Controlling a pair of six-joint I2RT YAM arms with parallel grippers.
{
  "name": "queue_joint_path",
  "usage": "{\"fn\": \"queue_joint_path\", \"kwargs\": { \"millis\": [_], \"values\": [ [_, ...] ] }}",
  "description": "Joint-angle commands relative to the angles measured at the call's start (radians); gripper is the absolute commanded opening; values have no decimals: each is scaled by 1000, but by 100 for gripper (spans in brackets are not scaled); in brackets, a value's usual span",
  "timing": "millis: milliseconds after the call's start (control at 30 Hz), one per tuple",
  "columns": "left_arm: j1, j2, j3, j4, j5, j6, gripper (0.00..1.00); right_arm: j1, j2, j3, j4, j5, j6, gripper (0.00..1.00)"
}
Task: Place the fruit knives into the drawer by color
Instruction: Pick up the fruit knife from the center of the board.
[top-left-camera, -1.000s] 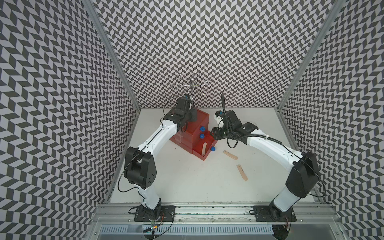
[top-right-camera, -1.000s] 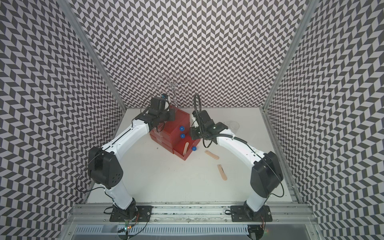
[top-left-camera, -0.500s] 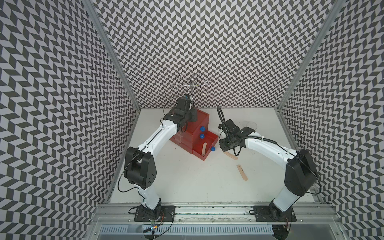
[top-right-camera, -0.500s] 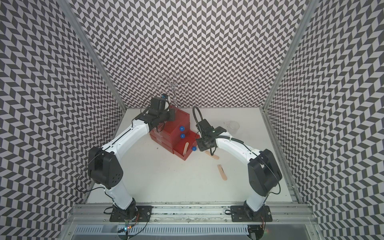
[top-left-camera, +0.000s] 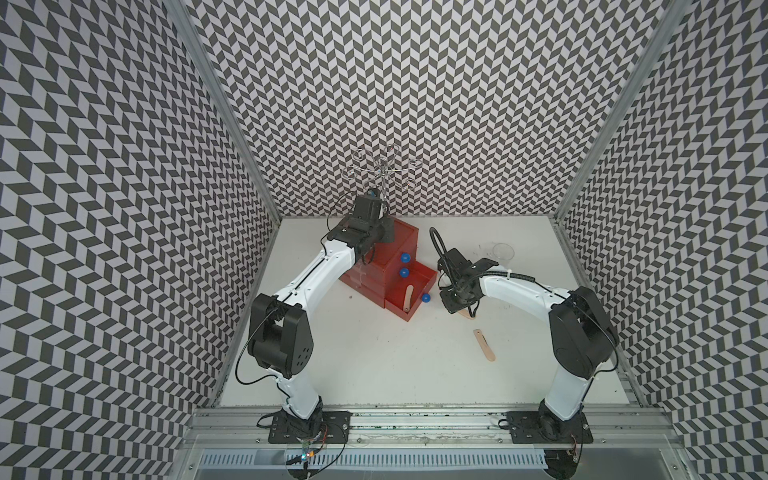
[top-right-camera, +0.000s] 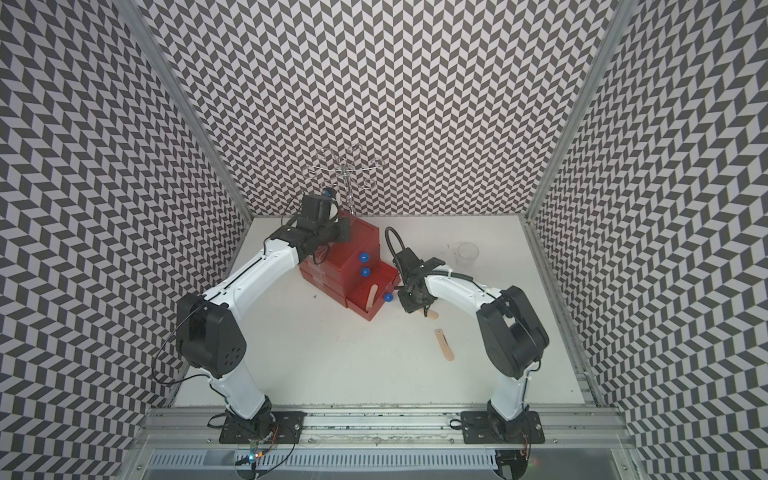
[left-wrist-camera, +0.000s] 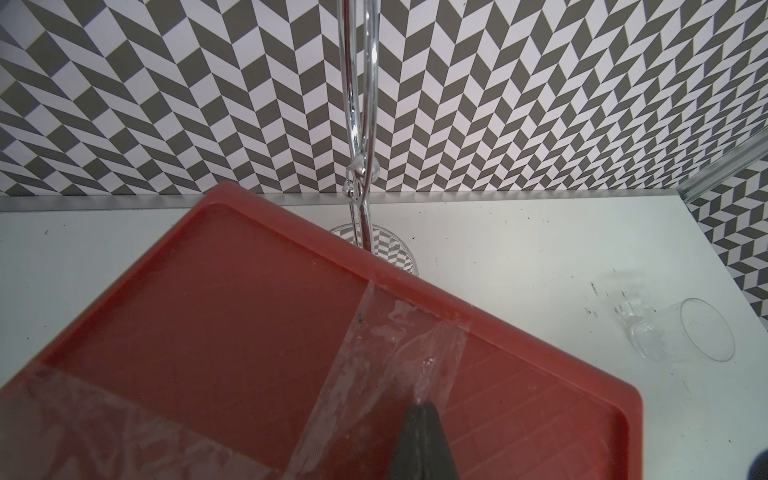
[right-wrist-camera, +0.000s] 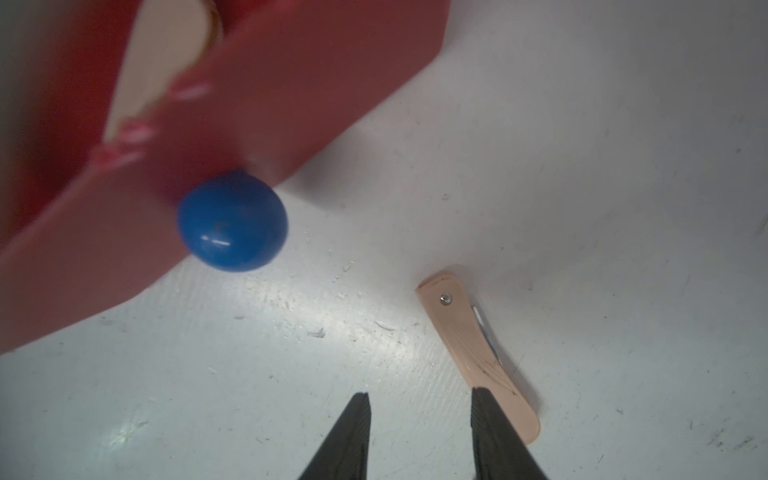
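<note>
Right wrist view, close above the white table (right-wrist-camera: 582, 166): a peach fruit knife (right-wrist-camera: 478, 357) lies flat just beside the pulled-out bottom drawer (right-wrist-camera: 291, 83) of the red drawer cabinet (top-left-camera: 405, 241), a little past its blue knob (right-wrist-camera: 232, 220). The right gripper (right-wrist-camera: 419, 397) hangs over the knife's end farthest from the cabinet, jaws parted and empty, one fingertip (right-wrist-camera: 484, 411) at the handle's edge. The knife looks light, stiff and smooth, a thin folded handle with a rivet and a sliver of metal blade along one side. It is probably best pinched across its narrow width near mid-handle, and it may slide on the table. A second peach knife (top-left-camera: 408, 297) rests inside the open drawer, and a third (top-left-camera: 484, 345) lies farther from the cabinet. The left gripper (left-wrist-camera: 420, 409) is clenched on nothing, its tip resting on the cabinet's taped top. In both top views the right gripper covers most of the nearest knife. The two upper drawers are closed, so their contents are hidden, and no green or teal knives are in sight.
</note>
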Motion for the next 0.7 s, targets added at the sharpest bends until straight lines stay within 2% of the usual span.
{"fn": "queue_joint_path", "kwargs": {
  "millis": [0,533,667],
  "values": [
    [0,112,-75,-277,-6,0,0,-29,14,-27,2,-14,-9,45],
    [-1,115,-75,-277,-10,0,0,-84,86,-52,41,-53,19,48],
    [-1,115,-75,-277,-11,1,0,-92,103,-54,41,-56,27,39]
  ]
}}
